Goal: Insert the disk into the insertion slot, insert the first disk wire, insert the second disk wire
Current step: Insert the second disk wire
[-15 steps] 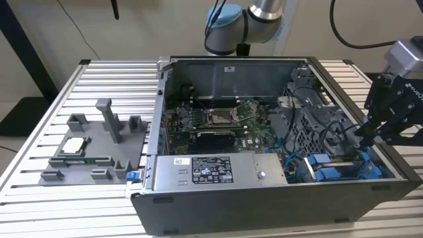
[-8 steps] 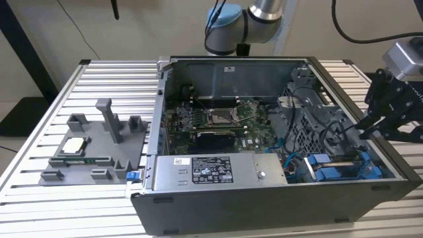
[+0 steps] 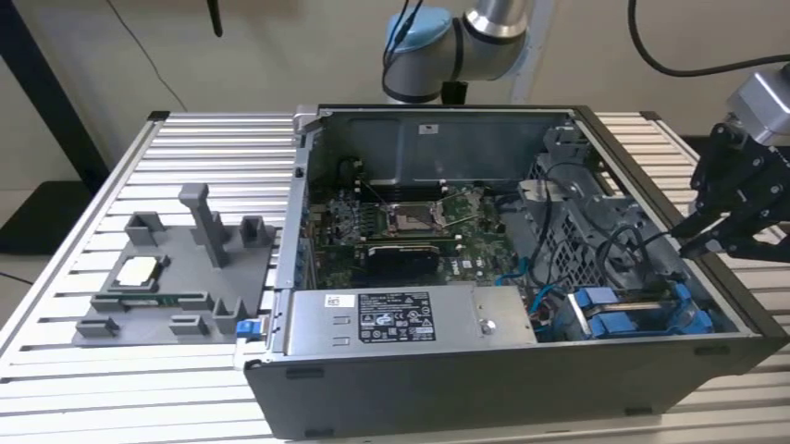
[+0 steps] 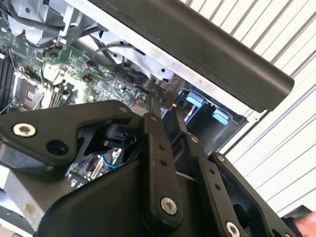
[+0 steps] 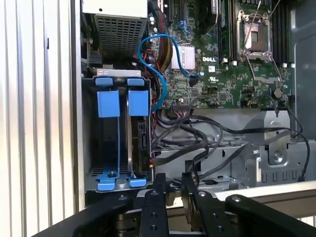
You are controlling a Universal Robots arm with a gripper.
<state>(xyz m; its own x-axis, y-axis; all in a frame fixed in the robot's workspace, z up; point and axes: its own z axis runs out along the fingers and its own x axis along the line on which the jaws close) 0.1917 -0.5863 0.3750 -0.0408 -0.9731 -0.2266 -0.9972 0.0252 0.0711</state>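
Note:
The insertion slot point(image 3: 642, 319) is at the case's front corner on the exterior view's right, with blue rails and tabs point(image 5: 118, 102). Inside the slot point(image 5: 91, 148) a dark flat body stands edge-on, and I take it for the disk point(image 5: 142, 138). My gripper point(image 3: 683, 248) hangs over the case's right wall just above the slot. Its fingers point(image 5: 160, 190) stand close together in both wrist views. A black disk wire point(image 3: 635, 239) rises from the case floor to the gripper point(image 4: 164, 106) tips. Black wires point(image 5: 197, 163) run from the slot's side toward the gripper point(image 5: 175, 182).
A grey labelled power-supply box point(image 3: 408, 319) lies along the case front. The motherboard with its processor socket point(image 3: 408, 217) sits behind it. A blue cable point(image 5: 153, 54) loops near the slot. A grey fixture point(image 3: 173, 277) rests on the slatted table point(image 3: 198, 139) at the exterior view's left.

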